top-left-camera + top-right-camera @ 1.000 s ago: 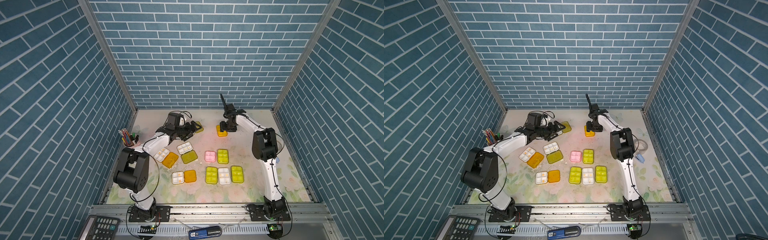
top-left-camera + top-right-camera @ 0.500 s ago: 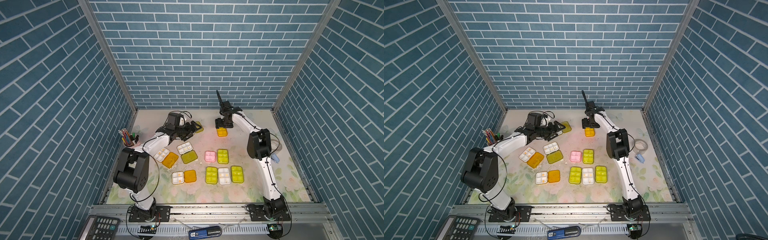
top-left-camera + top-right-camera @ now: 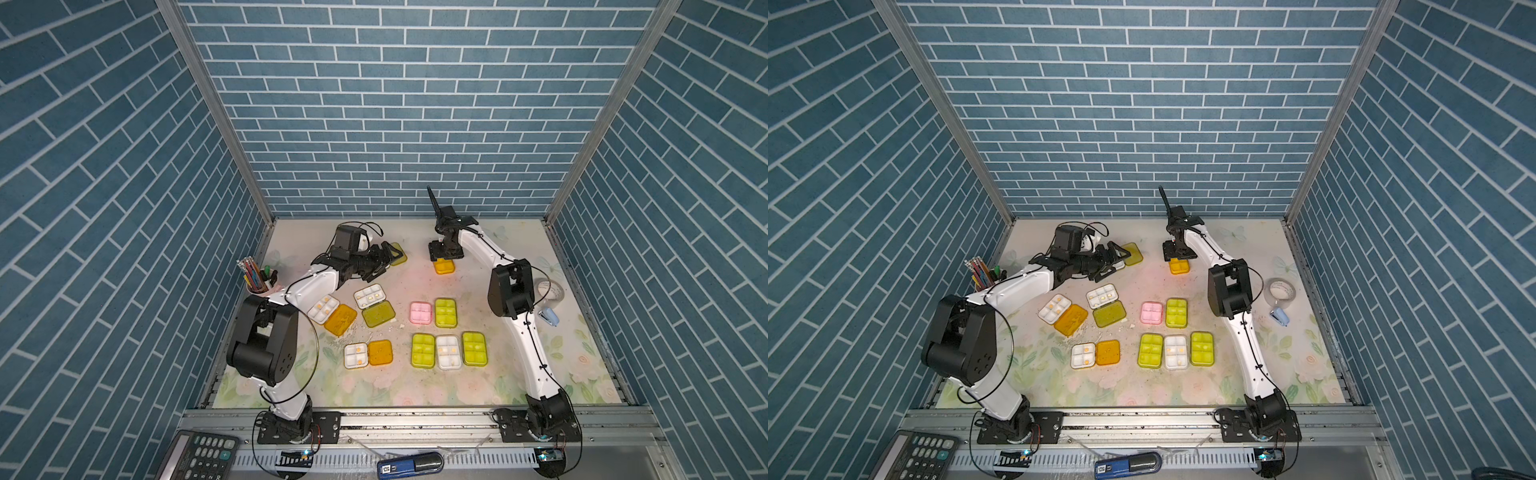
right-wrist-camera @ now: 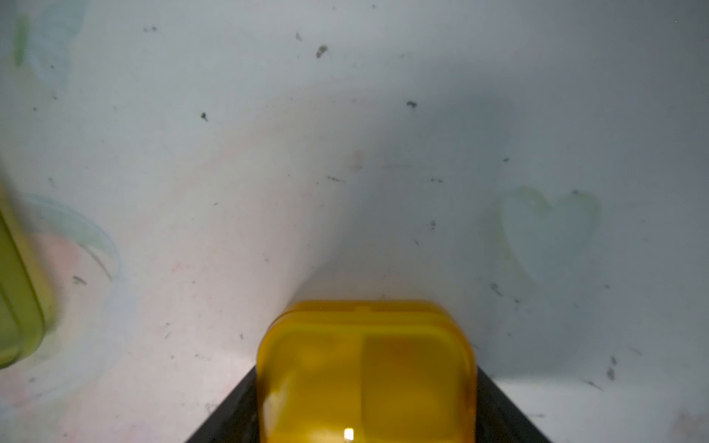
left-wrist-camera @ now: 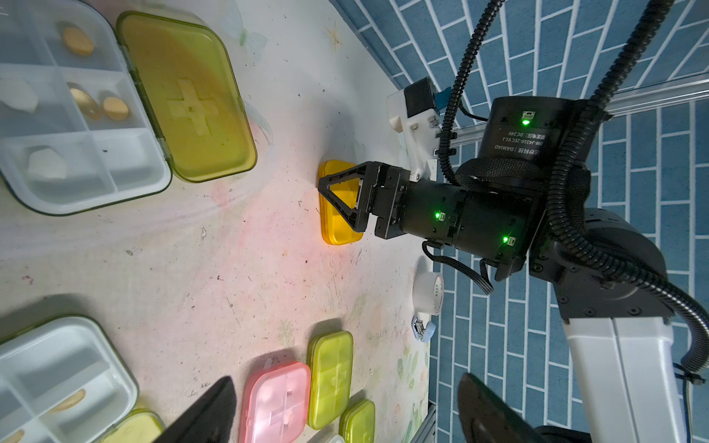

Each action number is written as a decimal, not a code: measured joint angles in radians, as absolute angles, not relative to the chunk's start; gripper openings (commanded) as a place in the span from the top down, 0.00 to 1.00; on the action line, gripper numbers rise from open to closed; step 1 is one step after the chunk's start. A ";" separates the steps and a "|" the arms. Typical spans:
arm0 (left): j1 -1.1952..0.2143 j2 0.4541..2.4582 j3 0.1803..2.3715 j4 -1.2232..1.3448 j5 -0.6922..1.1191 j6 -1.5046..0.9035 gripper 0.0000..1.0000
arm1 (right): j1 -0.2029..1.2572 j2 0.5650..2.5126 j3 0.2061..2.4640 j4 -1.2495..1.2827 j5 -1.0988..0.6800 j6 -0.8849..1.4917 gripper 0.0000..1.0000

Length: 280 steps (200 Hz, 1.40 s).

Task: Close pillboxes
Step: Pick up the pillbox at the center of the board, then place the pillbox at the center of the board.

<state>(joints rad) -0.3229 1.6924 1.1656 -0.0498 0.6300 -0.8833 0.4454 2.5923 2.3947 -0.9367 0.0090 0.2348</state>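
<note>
Both top views look steeply down from high above the front rail [image 3: 415, 420], facing the back brick wall [image 3: 395, 124], and share the whole mat [image 3: 478, 386]. The left wrist camera looks low across the mat toward the right arm [image 5: 479, 218] and the orange pillbox [image 5: 339, 232]. The right wrist camera sits close over that same pillbox [image 4: 364, 368].

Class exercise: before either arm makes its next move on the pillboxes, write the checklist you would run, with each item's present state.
1. Orange pillbox under right gripper closed: ok.
2. Right gripper free of it: not ok, the box is held between its fingers.
3. Left gripper open: ok.
4. Yellow-green lid by left gripper shut: not ok, lies flat open.
5. Others closed: not ok; two orange-lidded pillboxes and one yellow-green-lidded pillbox lie open.
</note>
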 measured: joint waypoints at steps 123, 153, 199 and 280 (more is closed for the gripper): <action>-0.319 1.682 1.166 -0.047 0.633 -0.884 0.09 | 0.447 2.420 2.119 -0.830 0.044 0.264 0.38; -0.319 1.681 1.166 -0.047 0.633 -0.884 0.09 | 0.447 2.290 1.968 -0.767 0.060 0.274 0.39; -0.319 1.679 1.165 -0.044 0.633 -0.889 0.09 | 0.444 1.969 1.573 -0.620 0.070 0.350 0.39; -0.319 1.647 1.152 -0.021 0.633 -0.909 0.09 | 0.442 1.662 1.043 -0.479 0.067 0.475 0.39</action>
